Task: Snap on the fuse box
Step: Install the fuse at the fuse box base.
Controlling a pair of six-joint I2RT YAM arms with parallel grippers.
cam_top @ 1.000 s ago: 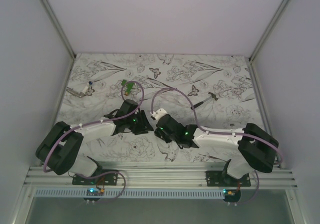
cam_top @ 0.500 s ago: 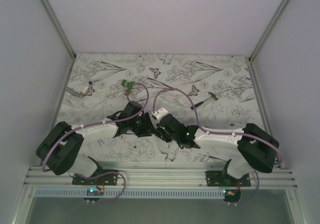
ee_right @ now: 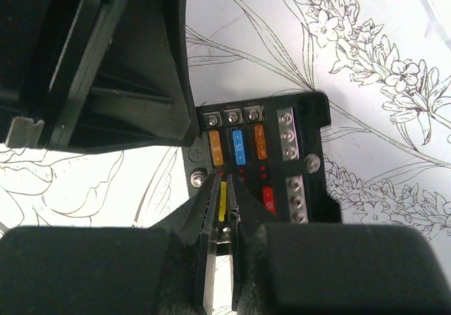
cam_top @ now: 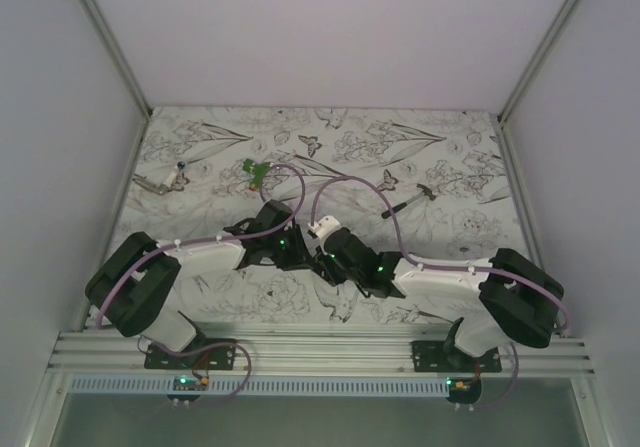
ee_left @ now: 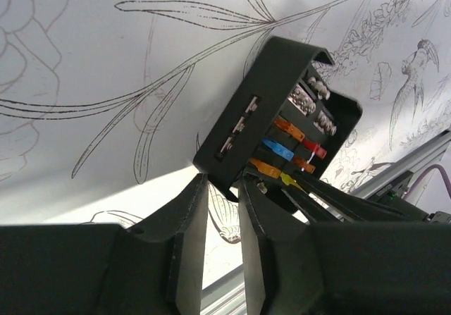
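The fuse box (ee_left: 248,110) is a small black square box with orange, blue, red and yellow fuses showing in its open face (ee_right: 310,128). In the top view both wrists meet over it at the table's middle and hide it. My left gripper (ee_left: 223,182) (cam_top: 298,252) has its jaws drawn narrow, with the box's near corner pinched between the tips. My right gripper (ee_right: 224,188) (cam_top: 322,259) reaches into the box from the opposite side. It is shut on a yellow fuse (ee_right: 223,201) in the lower row.
A small green plastic piece (cam_top: 253,172) lies behind the left wrist. A thin black stick tool (cam_top: 408,201) lies at the back right, and a small metal part (cam_top: 160,180) at the far left. Purple cables arc over both wrists. The aluminium rail (cam_top: 320,342) borders the near edge.
My left arm has moved slightly right at the fuse box, and its jaws have narrowed. The right gripper has hardly moved.
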